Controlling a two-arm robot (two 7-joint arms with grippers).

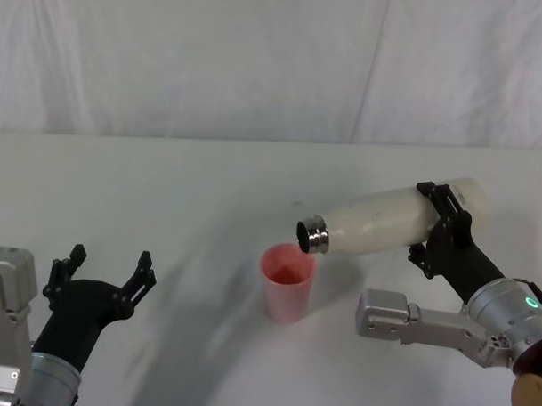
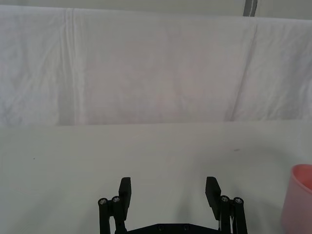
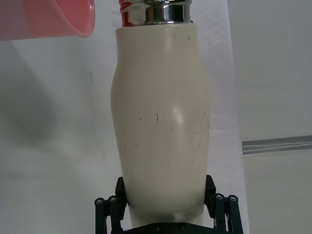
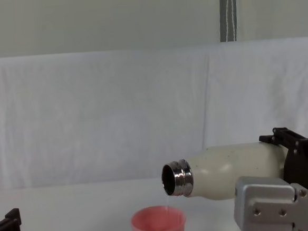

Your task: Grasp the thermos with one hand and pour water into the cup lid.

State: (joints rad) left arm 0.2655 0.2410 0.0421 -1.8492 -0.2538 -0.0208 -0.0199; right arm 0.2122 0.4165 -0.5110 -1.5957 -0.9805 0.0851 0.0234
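The cream-white thermos [image 1: 386, 221] lies tipped nearly on its side in the air, its steel neck [image 1: 313, 236] pointing left just over the rim of the pink cup lid [image 1: 287, 281]. My right gripper [image 1: 437, 228] is shut on the thermos near its base. From the chest view the thermos [image 4: 234, 170] hangs above and right of the cup lid [image 4: 158, 225], mouth open toward me. The right wrist view looks along the thermos [image 3: 161, 122] between the black fingers [image 3: 119, 195], with the cup lid [image 3: 46, 18] beyond. My left gripper [image 1: 108, 269] sits open at the near left, its fingers [image 2: 125, 192] spread over bare table.
A white cloth covers the table [image 1: 165, 190] and a white draped backdrop [image 1: 276, 61] stands behind it. A grey pole [image 4: 228, 12] rises behind the backdrop in the chest view.
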